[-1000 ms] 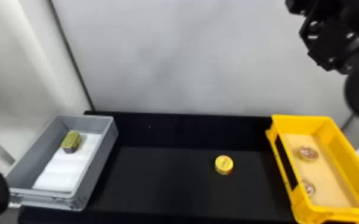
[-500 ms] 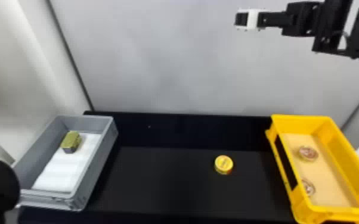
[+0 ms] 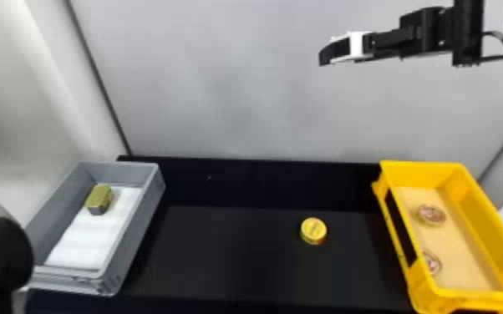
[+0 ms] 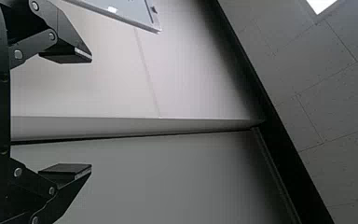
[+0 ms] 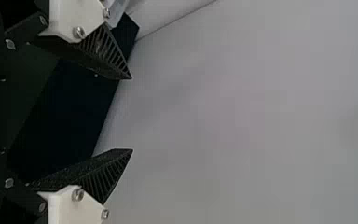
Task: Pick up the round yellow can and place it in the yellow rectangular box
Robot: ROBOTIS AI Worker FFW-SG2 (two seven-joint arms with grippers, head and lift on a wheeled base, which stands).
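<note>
Two fingers of our right claw (image 3: 325, 57) stand apart, released; we have it raised over the table (image 3: 221, 254), right of centre, before the grey wall (image 3: 229, 83). Our left claw (image 4: 91, 113) is released too. The round yellow can (image 3: 313, 229) rests on the table between the boxes, closer to the yellow rectangular box (image 3: 422, 168) at right, where we see two reddish round cans (image 3: 431, 213). At left, our grey box (image 3: 148, 208) carries a gold-coloured block (image 3: 99, 196) on white lining (image 3: 85, 242), toward its far end.
</note>
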